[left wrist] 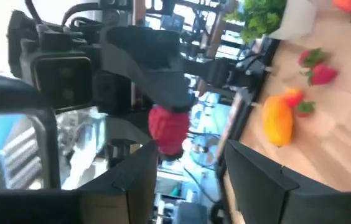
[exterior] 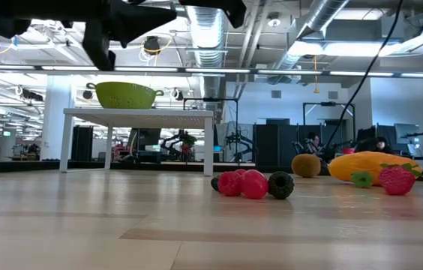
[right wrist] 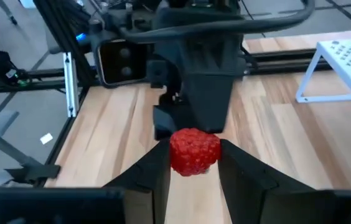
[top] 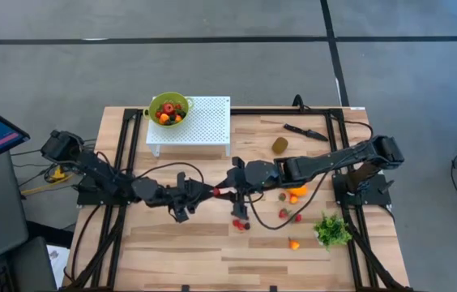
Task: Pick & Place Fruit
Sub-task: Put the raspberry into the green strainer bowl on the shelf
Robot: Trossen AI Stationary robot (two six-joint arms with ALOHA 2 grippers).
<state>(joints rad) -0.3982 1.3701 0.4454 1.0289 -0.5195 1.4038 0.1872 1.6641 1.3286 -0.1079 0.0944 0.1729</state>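
Note:
A red raspberry (right wrist: 194, 151) hangs over the table's middle with my right gripper (right wrist: 194, 155) shut on it. My left gripper (left wrist: 191, 162) faces it from the table's left, open. Its fingers (left wrist: 132, 180) reach around the raspberry (left wrist: 168, 127) with a gap wider than the berry. More fruit lies on the table: an elongated orange fruit (top: 296, 192), a kiwi (top: 279, 145), red and dark berries (top: 240, 225), and strawberries (top: 285, 214). A green bowl (top: 168, 107) holding fruit stands on a white perforated stand (top: 200, 122). My right gripper pinches the raspberry by its two opposite sides (right wrist: 174, 155) between its fingertips. It comes from the table's right, slanting slightly down. The berry is lifted clear of the table. My left gripper: whether a finger touches the raspberry, I cannot tell.
A black knife (top: 305, 130) lies at the far right, and a green leafy bunch (top: 332, 231) with a small orange piece (top: 294, 243) at the near right. Cables cross the table by the berries. Bare wood lies at the near left.

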